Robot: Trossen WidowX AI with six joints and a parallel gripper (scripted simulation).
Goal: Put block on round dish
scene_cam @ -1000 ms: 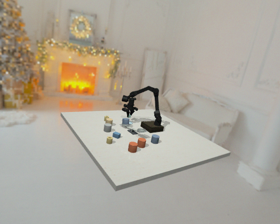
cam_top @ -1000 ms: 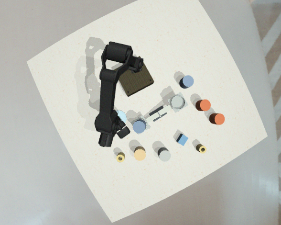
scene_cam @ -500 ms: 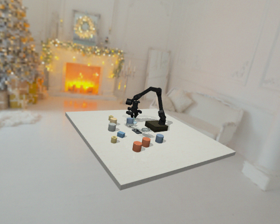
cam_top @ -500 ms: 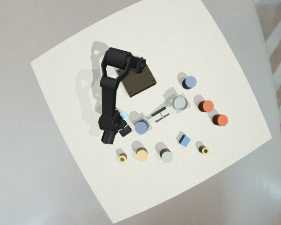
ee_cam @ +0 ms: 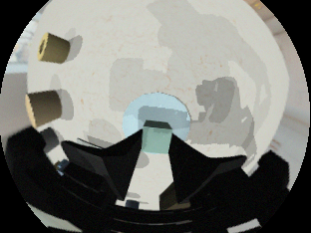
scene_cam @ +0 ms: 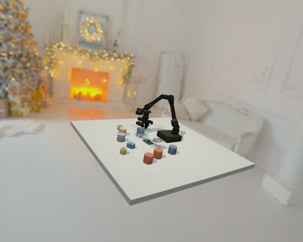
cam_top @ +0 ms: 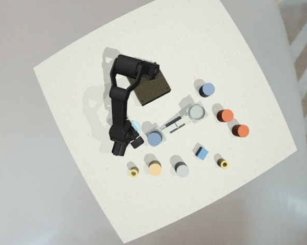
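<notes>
Block over the dish
Your gripper [ee_cam: 157,154] is clamped on the pale green block [ee_cam: 157,138], hovering above the round dish [ee_cam: 136,116]; 1 blue cup [cam_top: 154,138] sits at its 3 o'clock.

My top view is bright and evenly lit. Shadows off the arm [cam_top: 118,105] fall soft and layered on the table [cam_top: 69,78], toward the upper left, so light comes from the lower right. The cylinders near the base cast short blurred shadows the same way. Table edges bow from lens distortion. In my exterior view the room is blown out and blurred; the fireplace [scene_cam: 88,84] glows orange, with a reflection on the floor. My wrist view is a fisheye circle with black corners, soft throughout, and overlapping grey shadows.
</notes>
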